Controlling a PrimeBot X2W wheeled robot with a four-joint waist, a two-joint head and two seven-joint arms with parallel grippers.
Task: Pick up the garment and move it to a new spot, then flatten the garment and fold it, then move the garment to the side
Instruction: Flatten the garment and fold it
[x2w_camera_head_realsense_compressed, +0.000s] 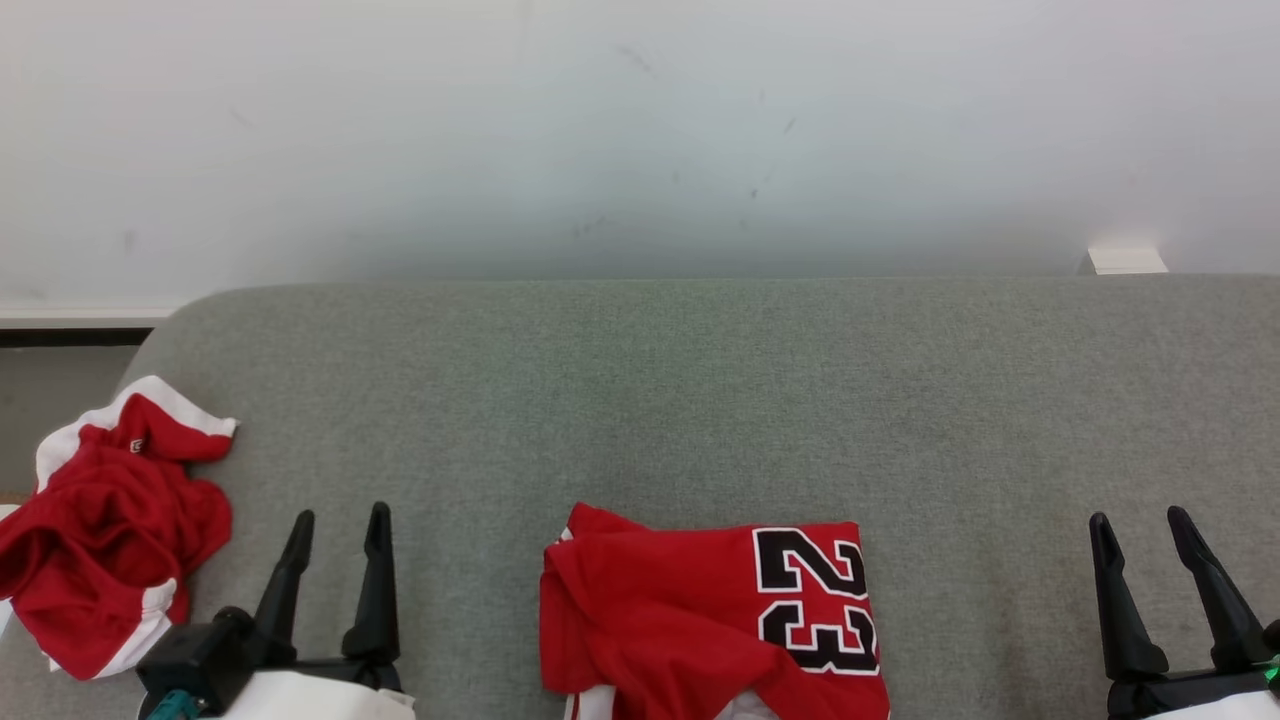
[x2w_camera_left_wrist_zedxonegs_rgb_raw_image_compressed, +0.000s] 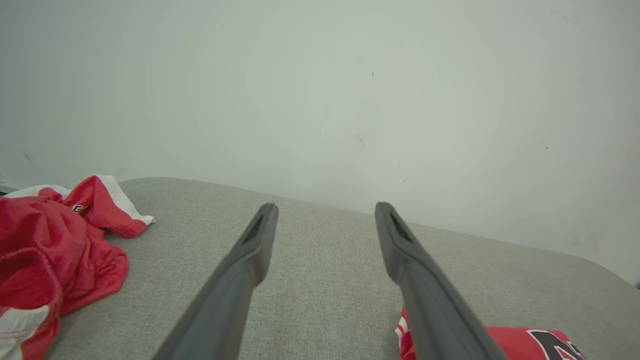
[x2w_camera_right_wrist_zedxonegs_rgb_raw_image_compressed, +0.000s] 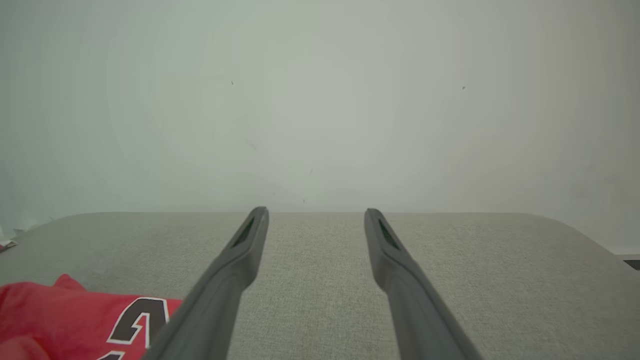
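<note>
A red garment (x2w_camera_head_realsense_compressed: 700, 620) with a black "23" lies loosely folded on the grey fabric surface (x2w_camera_head_realsense_compressed: 700, 400) at the near middle; its corner appears in the left wrist view (x2w_camera_left_wrist_zedxonegs_rgb_raw_image_compressed: 515, 340) and the right wrist view (x2w_camera_right_wrist_zedxonegs_rgb_raw_image_compressed: 75, 315). A second red and white garment (x2w_camera_head_realsense_compressed: 110, 530) lies crumpled at the left edge, also seen in the left wrist view (x2w_camera_left_wrist_zedxonegs_rgb_raw_image_compressed: 55, 245). My left gripper (x2w_camera_head_realsense_compressed: 341, 512) stands open between the two garments, touching neither. At the near right my right gripper (x2w_camera_head_realsense_compressed: 1139, 515) is open too, apart from the cloth. Both hold nothing (x2w_camera_left_wrist_zedxonegs_rgb_raw_image_compressed: 326, 206) (x2w_camera_right_wrist_zedxonegs_rgb_raw_image_compressed: 316, 210).
A pale wall (x2w_camera_head_realsense_compressed: 640, 130) rises right behind the grey surface. The surface's rounded left corner (x2w_camera_head_realsense_compressed: 180, 310) drops off to a floor strip. A small white block (x2w_camera_head_realsense_compressed: 1125, 260) sits at the far right edge. Bare grey fabric stretches across the middle and right.
</note>
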